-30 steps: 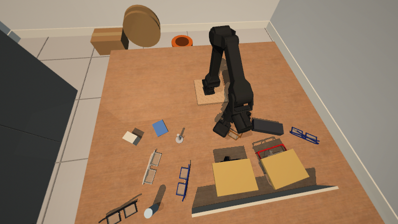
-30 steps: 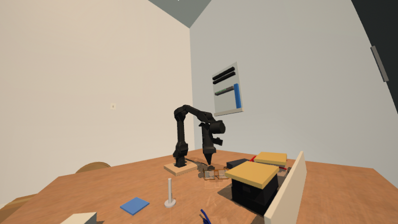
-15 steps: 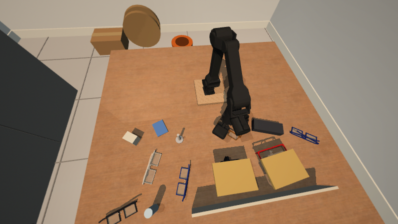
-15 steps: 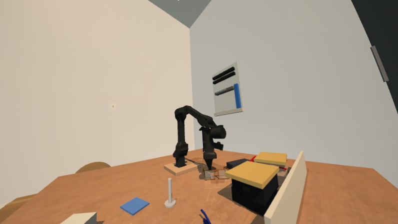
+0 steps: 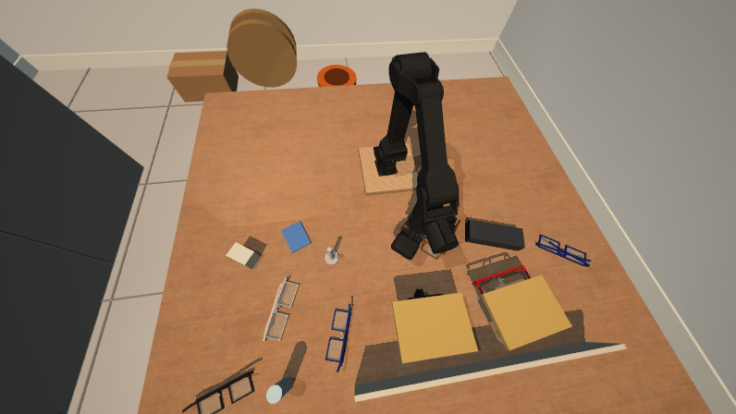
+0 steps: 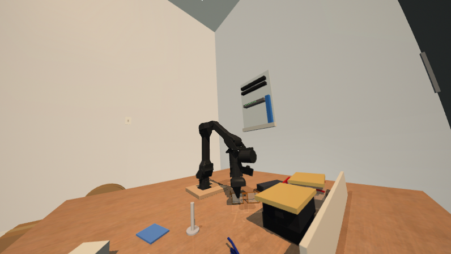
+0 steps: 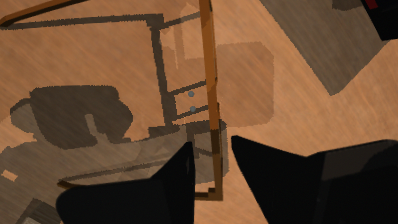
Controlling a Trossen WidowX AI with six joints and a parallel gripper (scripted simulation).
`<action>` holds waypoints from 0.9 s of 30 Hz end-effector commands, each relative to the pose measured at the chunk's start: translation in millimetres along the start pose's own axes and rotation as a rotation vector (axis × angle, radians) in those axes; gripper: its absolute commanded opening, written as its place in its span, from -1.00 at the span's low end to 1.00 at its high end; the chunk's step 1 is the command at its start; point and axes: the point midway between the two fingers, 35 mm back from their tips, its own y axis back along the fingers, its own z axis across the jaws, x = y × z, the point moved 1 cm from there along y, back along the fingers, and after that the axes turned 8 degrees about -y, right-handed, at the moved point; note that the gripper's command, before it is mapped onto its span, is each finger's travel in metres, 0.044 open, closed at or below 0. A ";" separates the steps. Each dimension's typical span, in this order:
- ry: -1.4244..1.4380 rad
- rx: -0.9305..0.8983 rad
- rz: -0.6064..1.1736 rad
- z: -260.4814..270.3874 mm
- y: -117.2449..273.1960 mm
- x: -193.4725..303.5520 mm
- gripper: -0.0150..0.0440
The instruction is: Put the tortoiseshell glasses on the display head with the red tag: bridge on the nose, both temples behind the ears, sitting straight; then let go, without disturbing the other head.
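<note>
The tortoiseshell glasses (image 5: pixel 429 254) (image 6: pixel 253 202) (image 7: pixel 207 65) stand with the front upright and the temples pointing back toward the arm's base. My gripper (image 6: pixel 238 197) (image 7: pixel 212 144) is open, with one finger on each side of the glasses' front near one end. Small gaps show beside the front in the wrist view. The fingertips are hidden in the top view. A black display head (image 5: pixel 419 294) (image 6: pixel 285 217) stands under a yellow slab. A small red patch (image 7: pixel 371 4) shows on black at the wrist view's top right; I cannot tell if it is the tag.
The other head wears red glasses (image 5: pixel 502 275) under a second yellow slab (image 5: pixel 527 311) (image 6: pixel 306 177). A low wall (image 5: pixel 489 373) (image 6: pixel 328 214) runs behind both heads. A black box (image 5: pixel 494 234) (image 6: pixel 268 186) lies beside the gripper. A post (image 5: pixel 331 256) (image 6: pixel 192 217) and blue glasses (image 5: pixel 563 250) stand farther away.
</note>
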 end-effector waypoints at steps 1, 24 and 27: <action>-0.006 -0.003 0.008 1.7 -7.4 2.8 -0.02; 0.000 -0.002 0.002 0.7 -5.5 1.0 -0.49; 0.000 -0.002 0.002 0.6 -4.7 0.9 -0.49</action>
